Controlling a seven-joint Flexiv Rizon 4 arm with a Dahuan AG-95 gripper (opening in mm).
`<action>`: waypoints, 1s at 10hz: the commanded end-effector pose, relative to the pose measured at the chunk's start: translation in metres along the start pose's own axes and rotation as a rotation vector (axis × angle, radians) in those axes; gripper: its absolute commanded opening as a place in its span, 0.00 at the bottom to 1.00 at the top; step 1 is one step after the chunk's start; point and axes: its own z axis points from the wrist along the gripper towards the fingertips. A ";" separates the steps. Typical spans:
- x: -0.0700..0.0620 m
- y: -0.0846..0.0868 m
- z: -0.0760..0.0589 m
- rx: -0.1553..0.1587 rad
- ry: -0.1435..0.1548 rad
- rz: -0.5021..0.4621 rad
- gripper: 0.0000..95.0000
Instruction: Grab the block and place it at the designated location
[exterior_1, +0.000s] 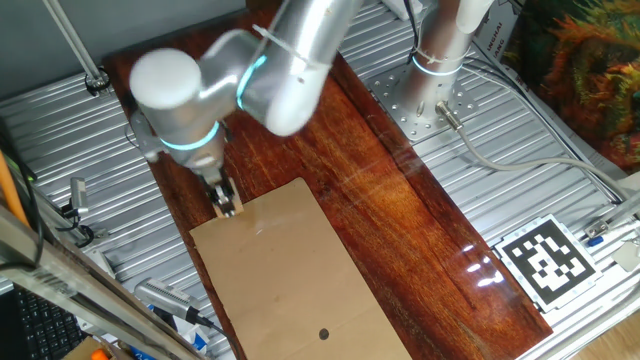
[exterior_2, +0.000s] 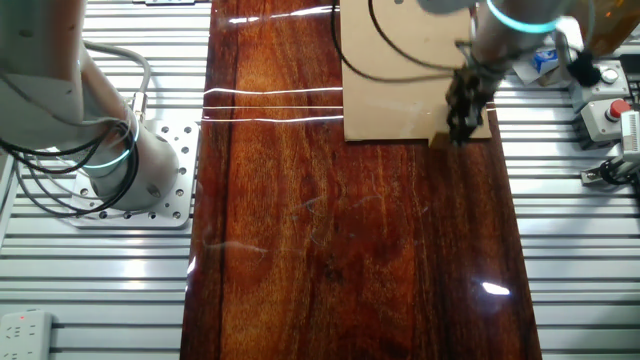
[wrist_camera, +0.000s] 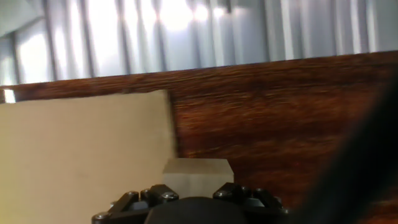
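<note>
The dark wooden table carries a large tan sheet, with the black dot marked near one end of it. At the sheet's opposite corner the gripper reaches down, its fingers closed around the small pale block, right beside the sheet's edge.

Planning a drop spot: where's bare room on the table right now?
Free: the wood between the cardboard sheet and the tag; most of the sheet around the black dot. Crowded: the sheet's far corner, where the gripper and block sit.
</note>
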 end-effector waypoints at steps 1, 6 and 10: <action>0.006 0.022 0.002 0.010 -0.010 0.009 0.40; 0.021 0.059 -0.001 0.011 -0.019 0.035 0.40; 0.023 0.062 -0.002 0.006 -0.023 0.031 0.40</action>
